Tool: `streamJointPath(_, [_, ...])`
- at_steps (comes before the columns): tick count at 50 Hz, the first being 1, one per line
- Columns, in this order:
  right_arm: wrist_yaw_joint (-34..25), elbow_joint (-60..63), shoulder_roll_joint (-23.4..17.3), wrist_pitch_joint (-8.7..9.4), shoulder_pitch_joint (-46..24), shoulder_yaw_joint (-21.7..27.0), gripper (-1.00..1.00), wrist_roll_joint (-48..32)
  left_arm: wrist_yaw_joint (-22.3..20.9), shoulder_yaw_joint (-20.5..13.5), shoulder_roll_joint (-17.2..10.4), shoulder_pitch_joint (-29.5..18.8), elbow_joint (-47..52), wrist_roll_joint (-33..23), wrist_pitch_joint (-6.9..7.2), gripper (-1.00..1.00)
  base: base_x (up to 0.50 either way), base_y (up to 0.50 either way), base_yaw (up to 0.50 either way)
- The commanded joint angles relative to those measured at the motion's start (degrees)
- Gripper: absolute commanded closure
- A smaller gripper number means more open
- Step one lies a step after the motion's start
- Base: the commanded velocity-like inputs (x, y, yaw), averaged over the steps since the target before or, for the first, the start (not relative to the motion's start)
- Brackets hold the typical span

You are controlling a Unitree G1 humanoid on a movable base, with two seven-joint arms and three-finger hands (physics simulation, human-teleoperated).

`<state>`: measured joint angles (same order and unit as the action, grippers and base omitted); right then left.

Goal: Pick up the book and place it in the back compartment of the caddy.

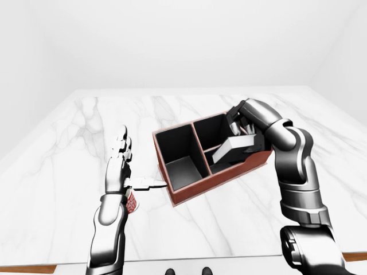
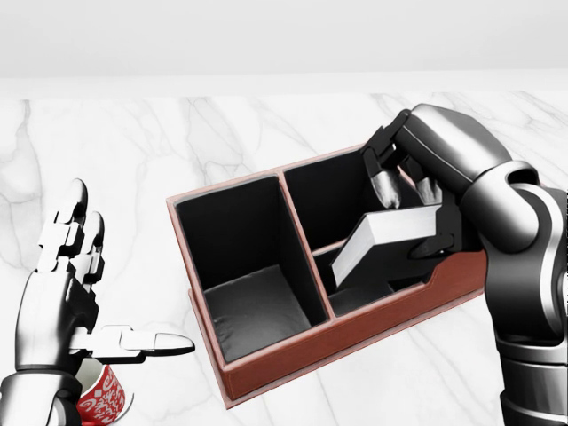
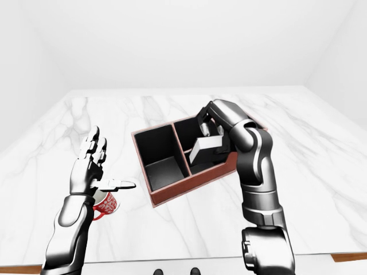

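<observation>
The caddy (image 2: 266, 377) is a red-brown box with black insides, lying askew on the marble table. It has one large compartment on the left, two smaller ones in the middle and another at the right end. My right hand (image 2: 410, 213) is shut on the grey-white book (image 2: 390, 238) and holds it tilted over the two small compartments. The book's lower left end dips near the divider between them. I cannot tell which compartment it rests in. My left hand (image 2: 115, 275) is open and empty, left of the caddy, with its thumb pointing at the caddy's wall.
A red and white mug (image 2: 99, 397) stands on the table just below my left hand. The white marble table (image 1: 189, 103) stretches out around the caddy. Its wooden near edge (image 1: 28, 268) shows at the bottom of the left-eye view.
</observation>
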<state>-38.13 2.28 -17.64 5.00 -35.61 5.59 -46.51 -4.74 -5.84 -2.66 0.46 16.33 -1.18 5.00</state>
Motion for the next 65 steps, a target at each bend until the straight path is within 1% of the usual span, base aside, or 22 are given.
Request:
streamJointPath(1, [1.98,-1.08,0.15,0.0,-1.07,0.14,1.0,0.07,0.01,0.11,0.04,0.09,-0.14,-0.12,0.0,-1.0,0.0,0.0,0.0])
streamJointPath(9, [3.34,-2.63,0.56,0.0,-0.96,-0.26,1.0,-0.29,-0.07,0.0,0.01,0.28,0.33,-0.12,0.0,-1.0,0.0,0.0,0.0])
streamJointPath(23, [7.58,-7.88,0.66,0.0,-1.64,-0.74,1.0,-0.72,0.0,0.01,0.03,0.1,0.58,-0.22,0.0,-1.0,0.0,0.0,0.0])
streamJointPath(52, [9.56,-9.41,0.88,-0.02,-0.89,-0.88,1.0,-1.0,0.08,0.12,0.01,0.13,0.18,-0.52,0.0,-1.0,0.0,0.0,0.0])
streamJointPath(62, [10.18,-10.18,0.9,-1.46,-1.07,-0.85,1.0,-0.7,0.13,0.22,0.05,-0.09,-0.62,-0.68,0.0,-1.0,0.0,0.0,0.0])
streamJointPath(65, [10.38,-10.36,0.87,-1.64,-1.31,-0.81,1.0,-0.56,0.15,0.18,0.02,-0.12,-0.36,-0.61,0.0,-1.0,0.0,0.0,0.0])
